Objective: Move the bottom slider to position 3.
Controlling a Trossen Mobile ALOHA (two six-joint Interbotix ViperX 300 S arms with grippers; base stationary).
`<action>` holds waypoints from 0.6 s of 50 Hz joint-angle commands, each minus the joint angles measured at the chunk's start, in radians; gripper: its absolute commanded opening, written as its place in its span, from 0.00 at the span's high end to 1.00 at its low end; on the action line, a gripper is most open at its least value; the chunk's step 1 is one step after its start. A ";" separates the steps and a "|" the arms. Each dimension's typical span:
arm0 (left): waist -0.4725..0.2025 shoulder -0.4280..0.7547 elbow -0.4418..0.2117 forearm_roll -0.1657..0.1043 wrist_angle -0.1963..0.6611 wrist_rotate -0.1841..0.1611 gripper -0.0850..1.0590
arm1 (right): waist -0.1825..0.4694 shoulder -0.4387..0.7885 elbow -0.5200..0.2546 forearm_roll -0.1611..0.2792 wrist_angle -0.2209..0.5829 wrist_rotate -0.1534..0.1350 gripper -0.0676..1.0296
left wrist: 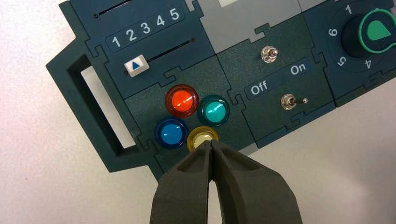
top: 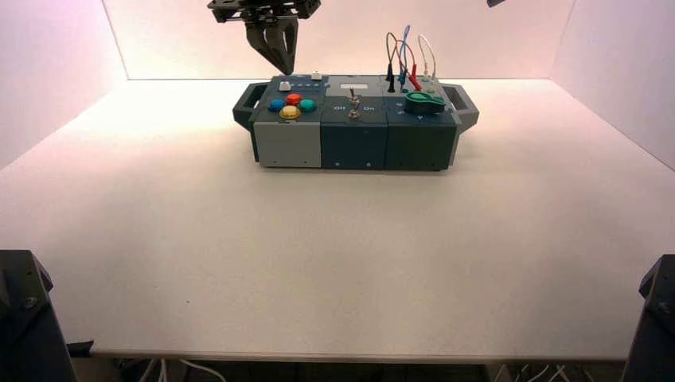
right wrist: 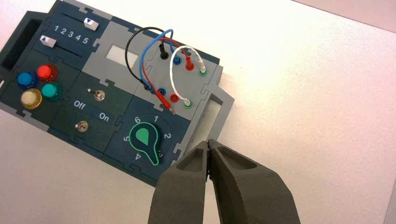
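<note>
Box (top: pixel 353 131) sits at the table's (top: pixel 350 255) far side. Left gripper (top: pixel 286 70) hangs over the box's left end, clenched, nothing between its fingers; right gripper (right wrist: pixel 208 143) idles high near the wire end, also clenched and empty. Red, green, blue and yellow buttons (left wrist: pixel 182 101) sit front left. Bottom slider (left wrist: pixel 136 66), white, is on the slot nearer them, at 1.
</note>
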 commanded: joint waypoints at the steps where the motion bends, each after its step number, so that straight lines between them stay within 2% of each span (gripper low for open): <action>1: -0.002 -0.040 -0.008 0.002 -0.005 0.002 0.95 | -0.002 -0.020 -0.014 0.003 -0.008 -0.006 0.96; 21: 0.000 -0.044 -0.003 0.002 -0.021 0.002 0.95 | 0.000 -0.028 -0.014 0.003 -0.008 -0.006 0.96; 30: 0.003 -0.083 0.002 0.002 -0.031 -0.008 0.95 | 0.000 -0.038 -0.014 0.005 -0.008 0.008 0.96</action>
